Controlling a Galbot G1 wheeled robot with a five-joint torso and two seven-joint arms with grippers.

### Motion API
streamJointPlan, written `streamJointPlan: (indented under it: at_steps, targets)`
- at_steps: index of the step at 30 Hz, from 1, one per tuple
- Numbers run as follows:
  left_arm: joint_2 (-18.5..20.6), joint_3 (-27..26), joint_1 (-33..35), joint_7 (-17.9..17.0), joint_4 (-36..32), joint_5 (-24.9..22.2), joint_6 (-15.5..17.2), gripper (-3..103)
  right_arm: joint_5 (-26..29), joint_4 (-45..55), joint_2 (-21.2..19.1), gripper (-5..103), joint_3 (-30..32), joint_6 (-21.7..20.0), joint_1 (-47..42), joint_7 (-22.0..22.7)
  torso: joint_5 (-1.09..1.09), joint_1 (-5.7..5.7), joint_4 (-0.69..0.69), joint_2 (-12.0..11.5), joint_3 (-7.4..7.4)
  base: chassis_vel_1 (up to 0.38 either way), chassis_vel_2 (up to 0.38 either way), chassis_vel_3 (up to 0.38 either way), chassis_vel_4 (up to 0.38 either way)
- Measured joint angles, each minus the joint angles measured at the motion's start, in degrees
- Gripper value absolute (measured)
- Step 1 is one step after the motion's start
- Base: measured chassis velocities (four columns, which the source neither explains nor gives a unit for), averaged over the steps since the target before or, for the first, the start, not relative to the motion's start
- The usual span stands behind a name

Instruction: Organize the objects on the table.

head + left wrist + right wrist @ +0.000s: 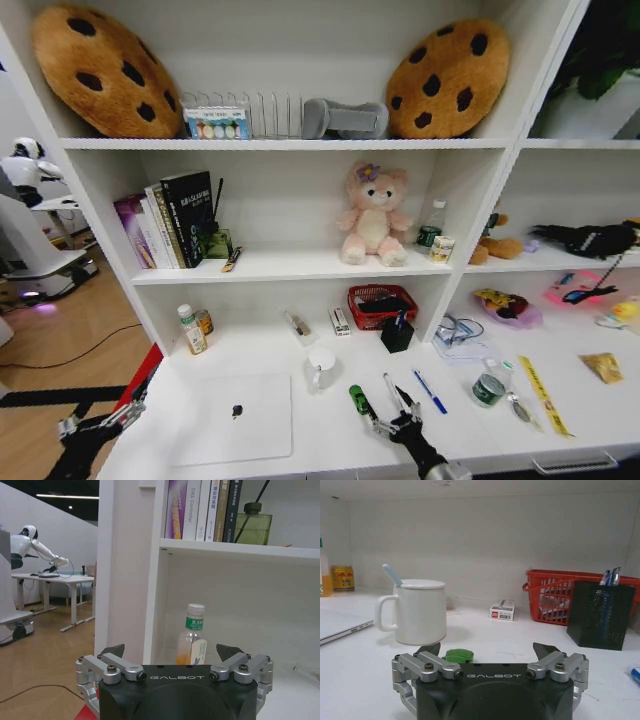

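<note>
The right claw (pixel 396 422) hovers low over the front of the white tabletop (pixel 300 350), fingers spread wide with nothing between them. Just ahead of it in the right wrist view sits the tiny green toy car (pixel 458 655), close to the left finger, with the white ceramic mug (pixel 420 611) behind. A black pen (pixel 392 390) and a blue pen (pixel 430 391) lie just beside the claw, and the slim silver laptop (pixel 240 417) rests closed toward the left. This looks like the approach to a first pick; the next move calls for centring over the car and lowering. The left claw (pixel 100 423) waits open off the tabletop's left edge.
</note>
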Motion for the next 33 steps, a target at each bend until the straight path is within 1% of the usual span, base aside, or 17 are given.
streamJointPlan:
  at_steps: [2, 8, 16, 18, 19, 20, 21, 22, 23, 24, 25, 27, 28, 30, 31, 32, 33]
  targets:
    - [-0.3, 0.6, -0.1, 0.0, 0.2, 0.2, -0.1, 100, -0.2, -0.3, -0.1, 100, -0.6, 0.0, 0.5, 0.0, -0.01, 0.0, 0.0, 0.0, 0.0, 0.0, 0.0, 0.0, 0.0]
    - [-3.5, 7.0, -2.2, 0.0, 1.6, 3.5, -0.1, 100, -0.8, -2.1, -0.6, 100, -4.2, -1.0, 3.3, 0.3, -0.01, 0.0, 0.0, 0.0, 0.0, 0.0, 0.0, 0.0, 0.0]
    - [-4.7, 9.1, -2.5, 0.0, 3.2, 5.0, -1.1, 100, -1.1, -3.8, -0.6, 100, -7.0, -2.2, 6.3, 1.3, 0.0, 0.0, 0.01, 0.0, 0.0, 0.0, 0.0, 0.0, 0.0]
    - [-4.7, 9.1, -2.4, 0.0, 3.2, 5.0, -1.3, 100, -1.1, -4.1, -0.5, 102, -7.4, -2.4, 6.5, 1.5, 0.0, 0.0, 0.0, 0.0, 0.0, 0.0, 0.0, 0.0, 0.0]
    - [-4.7, 9.1, -2.4, 0.0, 3.2, 5.1, -1.5, 100, -1.3, -4.5, -0.4, 98, -7.6, -2.6, 6.6, 1.6, 0.0, 0.0, 0.0, 0.0, 0.0, 0.0, 0.0, 0.0, 0.0]
    - [-4.7, 9.1, -2.4, 0.0, 3.2, 5.1, -1.5, 100, -1.3, -4.5, -0.4, 98, -7.6, -2.6, 6.6, 1.6, 0.0, 0.0, 0.0, 0.0, 0.0, 0.0, 0.0, 0.0, 0.0]
    - [-4.6, 9.0, -2.4, -0.1, 3.2, 5.1, -1.6, 100, -1.6, -5.0, -0.3, 88, -7.8, -2.7, 6.6, 1.7, 0.0, 0.0, 0.0, 0.0, 0.0, 0.0, 0.0, 0.0, 0.0]
    - [-4.3, 9.0, -2.4, -0.1, 3.2, 5.2, -1.7, 100, -1.9, -5.3, -0.2, 83, -7.9, -2.6, 6.7, 1.7, -0.01, 0.0, 0.0, 0.0, 0.0, 0.0, 0.0, 0.0, 0.0]
    - [-4.3, 9.0, -2.4, -0.1, 3.2, 5.2, -1.7, 100, -1.9, -5.3, -0.2, 83, -7.9, -2.6, 6.7, 1.7, -0.01, 0.0, 0.0, 0.0, 0.0, 0.0, 0.0, 0.0, 0.0]
    - [-4.1, 9.0, -2.5, -0.1, 3.1, 5.4, -1.8, 100, -2.1, -5.5, -0.1, 77, -7.9, -2.6, 6.8, 1.8, -0.01, 0.0, 0.0, 0.0, 0.0, 0.0, 0.0, 0.0, 0.0]
    - [-4.1, 9.0, -2.5, -0.1, 3.1, 5.4, -1.8, 100, -2.1, -5.5, -0.1, 77, -7.9, -2.6, 6.8, 1.8, -0.01, 0.0, 0.0, 0.0, 0.0, 0.0, 0.0, 0.0, 0.0]
    - [-3.7, 9.0, -2.8, -0.1, 2.5, 5.6, -1.9, 100, -2.4, -5.4, 0.4, 67, -7.7, -2.6, 6.5, 1.9, -0.01, 0.0, 0.0, 0.0, 0.0, 0.0, 0.0, 0.0, 0.0]
    - [-3.7, 9.0, -2.8, -0.1, 2.5, 5.6, -1.9, 100, -2.4, -5.4, 0.4, 67, -7.7, -2.6, 6.5, 1.9, -0.01, 0.0, 0.0, 0.0, 0.0, 0.0, 0.0, 0.0, 0.0]
    - [-3.5, 9.1, -3.0, -0.1, 1.9, 6.0, -1.9, 100, -2.6, -5.1, 0.6, 56, -7.3, -2.6, 6.1, 2.1, -0.01, 0.0, 0.0, 0.0, 0.0, 0.0, 0.0, 0.0, 0.0]
    - [-3.5, 9.1, -3.0, -0.1, 1.9, 6.0, -1.9, 100, -2.6, -5.1, 0.6, 56, -7.3, -2.6, 6.1, 2.1, -0.01, 0.0, 0.0, 0.0, 0.0, 0.0, 0.0, 0.0, 0.0]
    - [-3.3, 9.2, -3.0, -0.1, 1.7, 6.3, -1.9, 100, -2.6, -4.9, 0.6, 50, -7.1, -2.6, 6.0, 2.1, 0.0, 0.0, 0.0, 0.0, 0.0, 0.0, 0.0, 0.0, 0.0]
    - [-3.3, 9.2, -3.0, -0.1, 1.7, 6.3, -1.9, 100, -2.6, -4.9, 0.6, 50, -7.1, -2.6, 6.0, 2.1, 0.0, 0.0, 0.0, 0.0, 0.0, 0.0, 0.0, 0.0, 0.0]
